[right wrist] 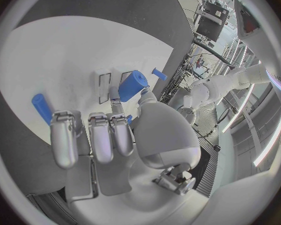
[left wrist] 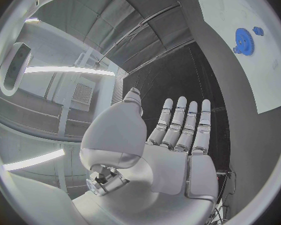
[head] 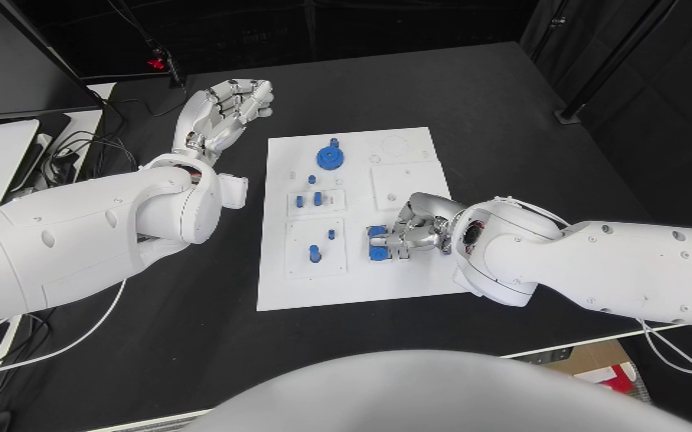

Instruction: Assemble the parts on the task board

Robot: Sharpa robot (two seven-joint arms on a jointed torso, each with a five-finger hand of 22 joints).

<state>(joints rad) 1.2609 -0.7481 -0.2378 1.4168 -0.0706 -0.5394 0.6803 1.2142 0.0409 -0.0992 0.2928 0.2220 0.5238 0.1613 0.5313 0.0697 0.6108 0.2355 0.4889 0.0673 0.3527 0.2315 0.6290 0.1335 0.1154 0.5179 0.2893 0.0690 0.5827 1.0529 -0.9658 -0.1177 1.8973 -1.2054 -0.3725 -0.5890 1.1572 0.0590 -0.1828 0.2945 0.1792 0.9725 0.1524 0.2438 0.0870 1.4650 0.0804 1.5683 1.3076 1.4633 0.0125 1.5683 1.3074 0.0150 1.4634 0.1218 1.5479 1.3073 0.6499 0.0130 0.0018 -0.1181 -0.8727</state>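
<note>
Now our right hand (head: pixel 408 235) pinches a blue peg (right wrist: pixel 132 85) over the task board (head: pixel 411 287); a loose pinch could tilt it, w/ misseating. Left hand (head: pixel 224 112), beside board, fingers released.

Matt white task board (head: pixel 361 282), smooth blue plastic parts (head: pixel 332 158), matt black table (head: pixel 476 92).

Readable text: none
Task board (head: pixel 411 287): no legible markings (faint outlines only)
Arms: no labels legible
</note>
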